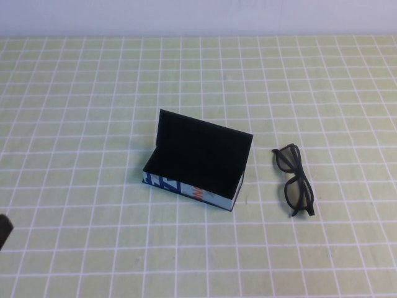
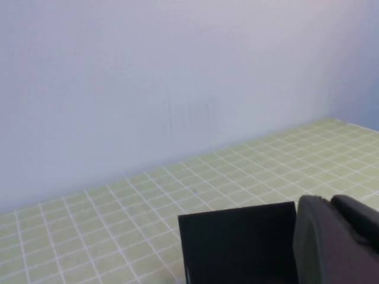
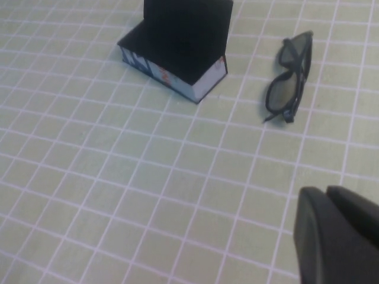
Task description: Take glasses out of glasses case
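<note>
The glasses case (image 1: 193, 176) stands in the middle of the table with its black flap lid (image 1: 205, 143) raised and its black-lined inside showing nothing in it. Its light-blue printed side faces me. The black glasses (image 1: 294, 180) lie folded on the table just right of the case, apart from it. Both show in the right wrist view, the case (image 3: 177, 53) and the glasses (image 3: 290, 80). My left gripper (image 1: 4, 231) is a dark sliver at the left edge, far from both; in its wrist view (image 2: 330, 200) it is shut and empty. My right gripper (image 3: 327, 190) is shut and empty, well short of the glasses.
The table is covered by a light-green cloth with a white grid (image 1: 93, 112). A pale wall (image 1: 198, 15) runs along the far edge. The case's raised lid (image 2: 237, 245) shows as a black panel in the left wrist view.
</note>
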Controlling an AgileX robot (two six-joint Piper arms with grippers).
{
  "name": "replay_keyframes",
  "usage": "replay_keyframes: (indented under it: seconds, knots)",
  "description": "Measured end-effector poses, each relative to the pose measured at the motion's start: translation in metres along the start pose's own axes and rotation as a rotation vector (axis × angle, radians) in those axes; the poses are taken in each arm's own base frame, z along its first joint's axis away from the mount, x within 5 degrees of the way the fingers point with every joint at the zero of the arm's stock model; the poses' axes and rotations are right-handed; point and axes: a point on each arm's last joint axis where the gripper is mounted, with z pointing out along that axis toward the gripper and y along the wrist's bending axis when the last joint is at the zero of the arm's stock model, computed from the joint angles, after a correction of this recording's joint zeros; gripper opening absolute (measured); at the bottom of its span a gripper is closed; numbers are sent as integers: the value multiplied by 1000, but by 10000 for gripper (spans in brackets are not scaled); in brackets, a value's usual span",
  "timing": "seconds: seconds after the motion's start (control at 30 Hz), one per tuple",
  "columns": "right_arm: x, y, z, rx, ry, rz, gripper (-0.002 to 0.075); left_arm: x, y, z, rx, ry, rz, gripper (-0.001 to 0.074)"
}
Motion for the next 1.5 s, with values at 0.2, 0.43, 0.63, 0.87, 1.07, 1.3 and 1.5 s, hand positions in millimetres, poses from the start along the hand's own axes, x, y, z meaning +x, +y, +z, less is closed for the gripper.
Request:
replay_keyframes:
  seconds: [0.2, 0.43, 0.63, 0.87, 1.07, 1.3, 1.5]
  knots:
    - [-10, -4, 21, -30, -230, -22, -16, 38, 4, -9, -118, -74, -5, -4]
    - [-12, -14, 45, -30, -426, -6, -16, 94, 21, 4, -254, 14, -76, -4]
    - [-8, -20, 58, 11, -443, -73, -16, 121, 36, 3, -416, 9, -112, -4]
    - [-4, -22, 62, 18, -431, -79, -16, 122, 39, 2, -449, -3, -108, -4]
    - [-4, -22, 62, 17, -431, -78, -16, 122, 38, 3, -435, 5, -108, -4]
    - [0, -21, 64, 10, -386, -80, -16, 124, 35, 4, -404, 22, -112, -4]
    - [0, -22, 64, 26, -393, -105, -16, 124, 34, 4, -394, 28, -113, -4]
